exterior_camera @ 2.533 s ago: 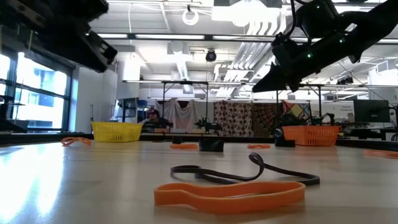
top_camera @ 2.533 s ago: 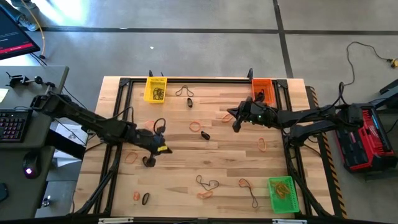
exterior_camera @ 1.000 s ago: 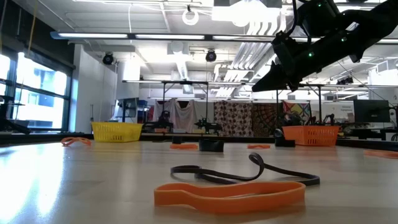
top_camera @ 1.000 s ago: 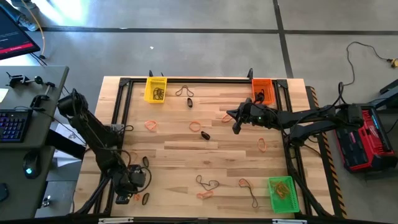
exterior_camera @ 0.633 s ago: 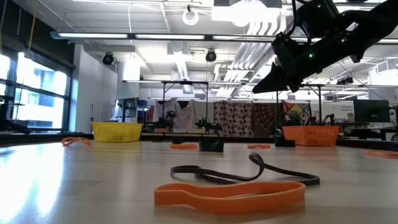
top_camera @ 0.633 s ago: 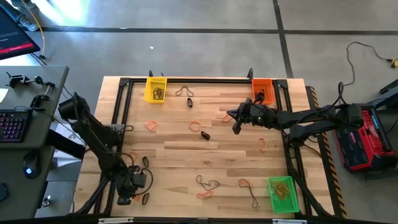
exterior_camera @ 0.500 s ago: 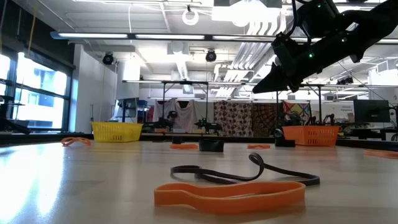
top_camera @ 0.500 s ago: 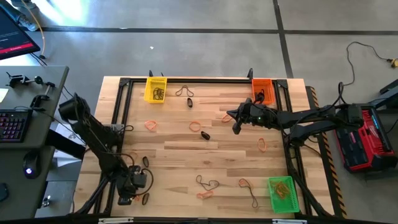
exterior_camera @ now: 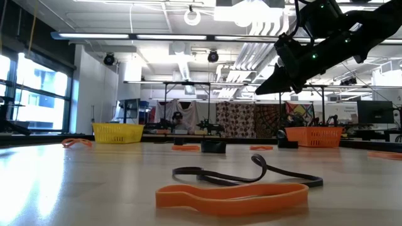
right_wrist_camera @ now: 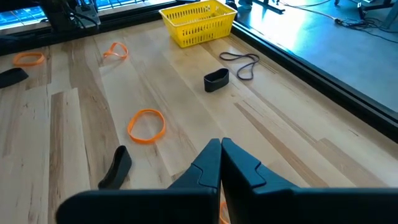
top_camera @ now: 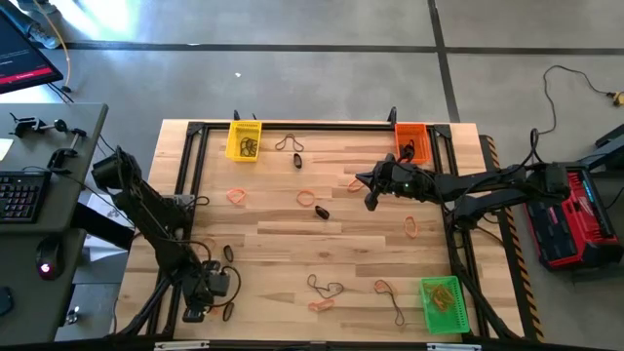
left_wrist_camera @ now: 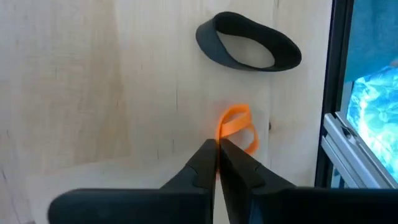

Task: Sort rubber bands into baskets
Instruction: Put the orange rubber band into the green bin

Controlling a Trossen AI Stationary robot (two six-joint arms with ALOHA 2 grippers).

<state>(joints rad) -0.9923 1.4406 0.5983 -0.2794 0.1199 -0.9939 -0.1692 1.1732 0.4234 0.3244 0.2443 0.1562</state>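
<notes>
— When looking down from above, can spot the left gripper (top_camera: 198,307) low at the near left corner of the table (top_camera: 292,239).

— Open or closed?

— Clenched tight, nipping an orange band (left_wrist_camera: 237,126) by its edge. Stands up in a small loop just past the tips.

— Anything next to it?

— Yes, a black band (left_wrist_camera: 249,50). Lies near the orange band, not touching it.

— And the right gripper (top_camera: 369,200)?

— Hangs in the air over the far right part of the table. Pressed shut too — holding nothing.

— Where to find the baskets?

— Yellow basket (top_camera: 244,139) at the far edge on the left, with dark bands inside. Orange basket (top_camera: 411,139) at the far right corner, with something dark in it. Green basket (top_camera: 441,302) at the near right corner, with olive bands inside.

— More bands anywhere?

— Plenty of loose bands (top_camera: 412,228) spread over the wood, some orange, some black. All lying outside the baskets.
</notes>
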